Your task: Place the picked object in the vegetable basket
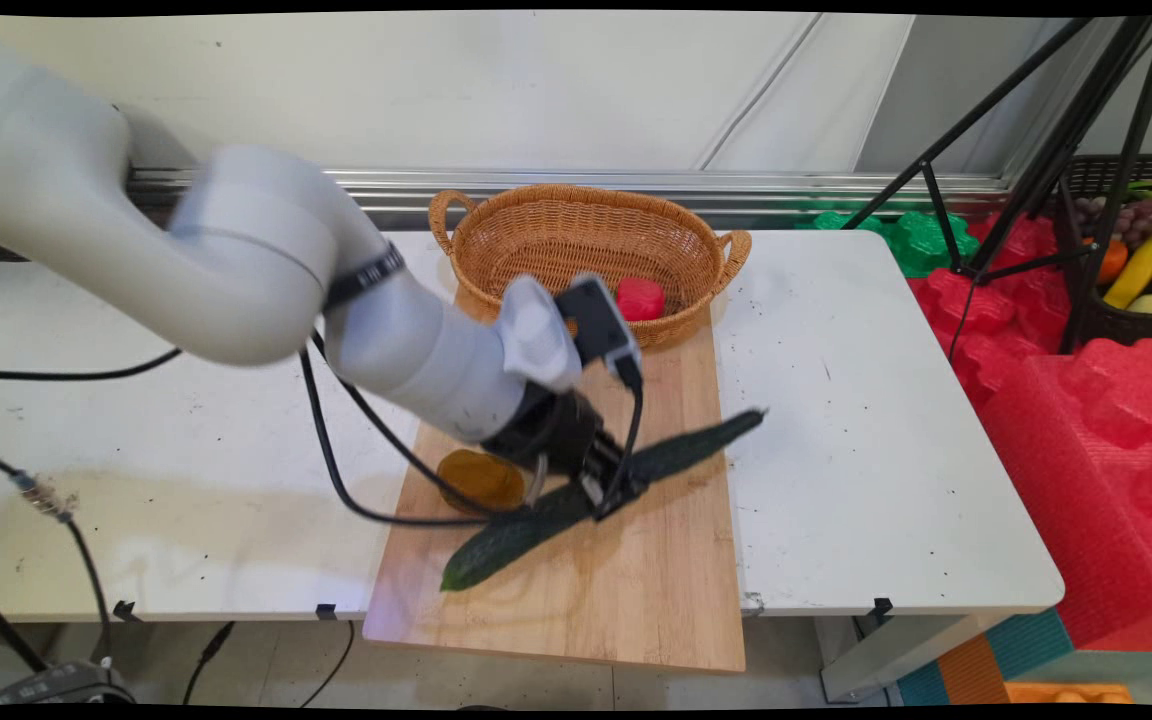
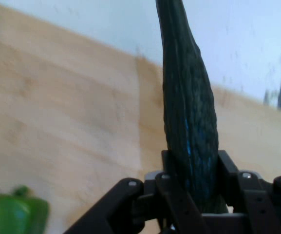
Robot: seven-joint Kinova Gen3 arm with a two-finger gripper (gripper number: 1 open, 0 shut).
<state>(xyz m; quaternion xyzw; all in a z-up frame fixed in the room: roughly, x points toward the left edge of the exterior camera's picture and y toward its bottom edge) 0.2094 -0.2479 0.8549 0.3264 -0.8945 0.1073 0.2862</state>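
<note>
Holding the cucumber [image 1: 576, 500] near its middle, my gripper [image 1: 608, 487] is closed across it; its long axis runs diagonally over the cutting board [image 1: 636, 590].

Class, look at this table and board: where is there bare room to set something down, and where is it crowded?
Free: the white table right of the wooden board, and the board's near end below the cucumber. Crowded: the board's middle, where the gripper clamps the cucumber beside a brown round thing, and its far end by the basket.
</note>
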